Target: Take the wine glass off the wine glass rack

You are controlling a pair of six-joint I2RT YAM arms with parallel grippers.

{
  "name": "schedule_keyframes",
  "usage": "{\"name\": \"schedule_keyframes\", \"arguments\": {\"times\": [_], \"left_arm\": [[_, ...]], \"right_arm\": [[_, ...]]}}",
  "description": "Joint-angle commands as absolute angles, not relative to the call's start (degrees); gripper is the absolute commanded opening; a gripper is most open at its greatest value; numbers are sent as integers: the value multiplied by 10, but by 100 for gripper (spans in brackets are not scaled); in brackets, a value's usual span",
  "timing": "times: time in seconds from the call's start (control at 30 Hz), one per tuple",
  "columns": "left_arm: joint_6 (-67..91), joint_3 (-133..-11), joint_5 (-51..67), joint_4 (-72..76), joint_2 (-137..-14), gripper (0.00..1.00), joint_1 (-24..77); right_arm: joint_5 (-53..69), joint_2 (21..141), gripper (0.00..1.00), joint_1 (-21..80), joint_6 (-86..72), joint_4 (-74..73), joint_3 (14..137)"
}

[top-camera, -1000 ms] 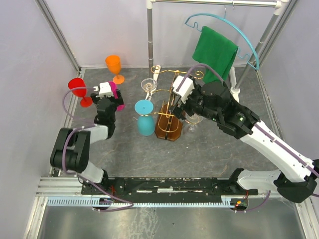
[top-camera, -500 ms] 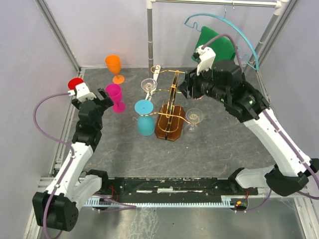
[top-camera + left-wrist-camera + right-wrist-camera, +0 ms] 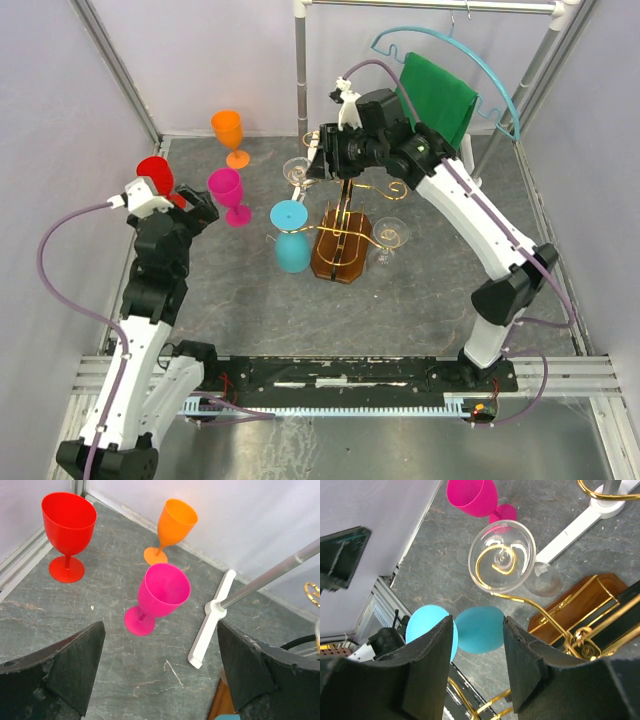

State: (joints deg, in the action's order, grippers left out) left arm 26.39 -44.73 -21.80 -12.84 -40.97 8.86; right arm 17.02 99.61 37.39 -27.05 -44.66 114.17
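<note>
The wine glass rack (image 3: 340,258) has a brown wooden base and gold wire arms. A clear wine glass (image 3: 297,170) hangs on its back left arm. In the right wrist view the glass (image 3: 502,562) sits on a gold curl. A second clear glass (image 3: 390,236) is at the rack's right side, and a blue glass (image 3: 291,240) hangs upside down at its left. My right gripper (image 3: 319,164) is open and empty, high over the rack's back left, just right of the clear glass. My left gripper (image 3: 192,207) is open and empty, left of the pink glass (image 3: 228,190).
A red glass (image 3: 155,176), an orange glass (image 3: 229,134) and the pink glass stand on the grey table at the back left. A grey clothes rail (image 3: 300,70) with a white foot (image 3: 215,625), a blue hanger and a green cloth (image 3: 432,100) stands behind the rack.
My right arm has swung from the rack's right side over to its back left, above the clear glass. My left gripper has drawn back left from the pink glass.
</note>
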Motion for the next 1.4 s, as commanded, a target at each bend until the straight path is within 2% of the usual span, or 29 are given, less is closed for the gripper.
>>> {"name": "schedule_keyframes", "arguments": {"times": [0.0,0.13,0.63,0.83,0.9,1.07,1.17,1.37], "left_arm": [[301,-511,-193,-184,-414,99,91],[302,-569,-162,-234,-442,99,91],[333,-602,-122,-257,-437,99,91],[331,-608,-124,-261,-422,99,91],[332,-609,-124,-262,-419,99,91],[329,-609,-122,-266,-418,99,92],[328,-609,-121,-268,-416,99,91],[328,-613,-121,-269,-415,99,91]], "right_arm": [[186,1032,51,373,-298,-485,1230],[171,1059,49,373,-309,-493,1253],[121,1100,50,373,-329,-506,1260],[108,1107,62,373,-337,-494,1254],[110,1108,63,373,-341,-483,1249],[130,1115,53,372,-354,-452,1238],[142,1117,50,370,-361,-436,1229],[156,1121,52,363,-370,-425,1224]]}}
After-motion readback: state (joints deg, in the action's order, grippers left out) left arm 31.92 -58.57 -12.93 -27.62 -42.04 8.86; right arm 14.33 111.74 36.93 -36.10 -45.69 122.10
